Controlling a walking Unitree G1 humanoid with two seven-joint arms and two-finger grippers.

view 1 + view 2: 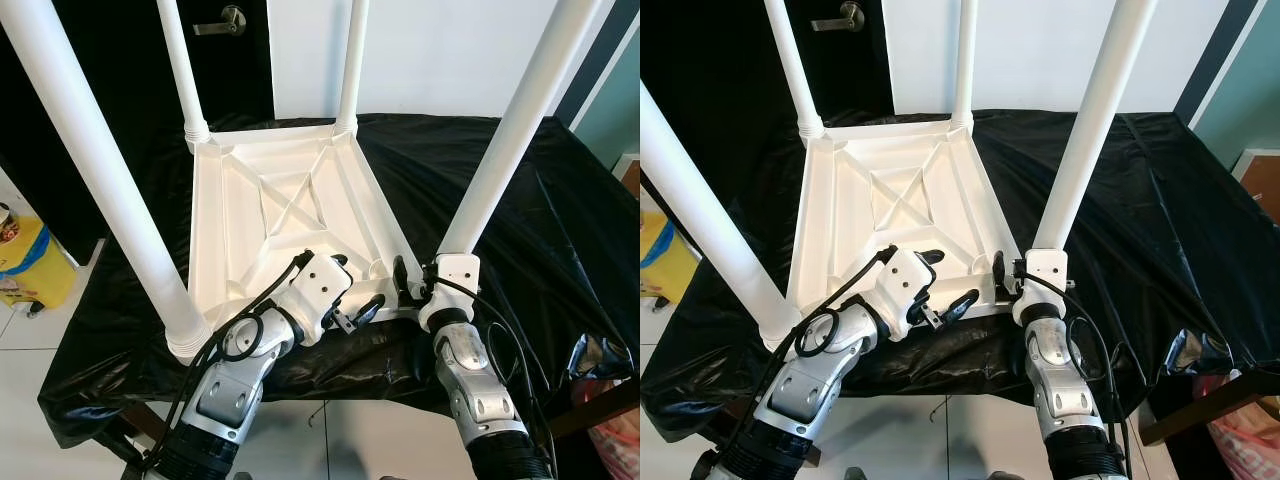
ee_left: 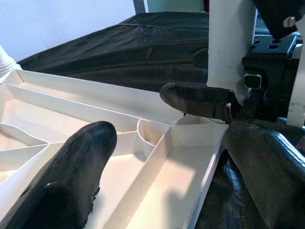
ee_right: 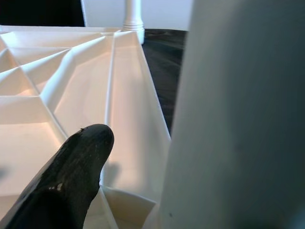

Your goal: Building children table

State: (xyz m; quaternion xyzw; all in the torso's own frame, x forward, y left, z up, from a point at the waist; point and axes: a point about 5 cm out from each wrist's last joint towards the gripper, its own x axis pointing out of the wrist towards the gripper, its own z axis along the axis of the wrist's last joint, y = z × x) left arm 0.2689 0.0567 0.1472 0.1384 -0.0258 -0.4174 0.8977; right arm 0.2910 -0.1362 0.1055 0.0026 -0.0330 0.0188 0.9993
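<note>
Both claws at near edge: right claw [image 1: 412,285] open at white leg [image 1: 500,160], left claw [image 1: 355,290] wide over upturned tabletop [image 1: 280,215]. Probably light, stiff, slick plastic; best gripped low.

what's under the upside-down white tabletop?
The tabletop lies on a black sheet draped over a table. The sheet hides that table's surface; a wooden leg pokes out near the floor.

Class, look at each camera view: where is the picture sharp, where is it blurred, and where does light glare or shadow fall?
Left eye view: sharp; the tabletop is bright white against the black cloth. Left wrist view: near fingers blurred, the tabletop's ribs sharper. Right wrist view: the leg is a soft grey blur in shade; warm light on the tabletop.
</note>
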